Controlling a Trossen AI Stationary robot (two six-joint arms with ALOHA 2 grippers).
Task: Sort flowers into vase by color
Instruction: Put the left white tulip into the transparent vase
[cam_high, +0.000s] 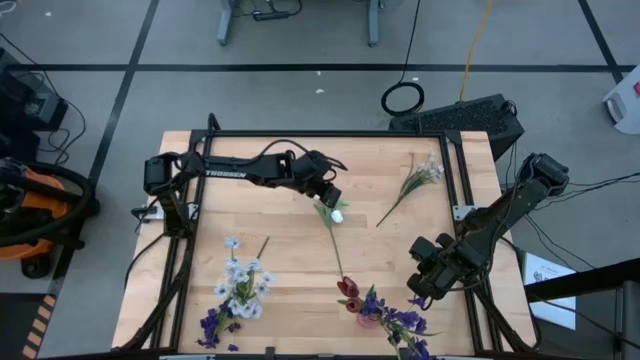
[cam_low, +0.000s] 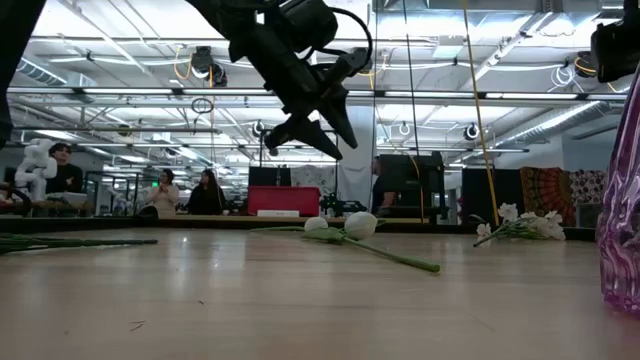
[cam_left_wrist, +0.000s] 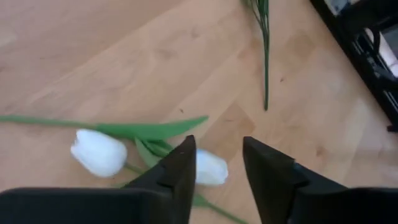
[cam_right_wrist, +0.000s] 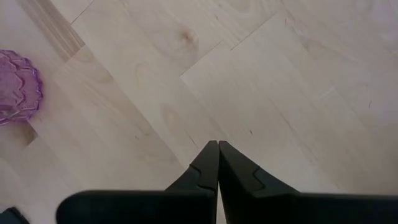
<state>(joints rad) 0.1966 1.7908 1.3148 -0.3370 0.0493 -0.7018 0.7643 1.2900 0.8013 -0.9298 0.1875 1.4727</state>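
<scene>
Two white tulips (cam_high: 338, 213) lie on the table's middle, heads (cam_left_wrist: 99, 152) (cam_left_wrist: 210, 168) side by side, stem running toward the near edge. My left gripper (cam_high: 331, 196) hovers open just above them (cam_low: 310, 125), touching nothing; in its wrist view (cam_left_wrist: 219, 142) one head shows beside the left finger. A purple glass vase (cam_high: 368, 316) near the near edge holds two dark red tulips (cam_high: 347, 290) and purple sprigs (cam_high: 400, 320). My right gripper (cam_high: 425, 285) is shut (cam_right_wrist: 217, 149), waiting right of the vase (cam_right_wrist: 18, 87).
A white blossom cluster (cam_high: 420, 178) lies at the far right (cam_low: 520, 226). White and pale-blue blossoms (cam_high: 240, 285) and purple sprigs (cam_high: 215, 325) sit at the near left. The vase (cam_low: 625, 220) stands at the low view's right edge. Bare wood (cam_high: 280, 260) lies between.
</scene>
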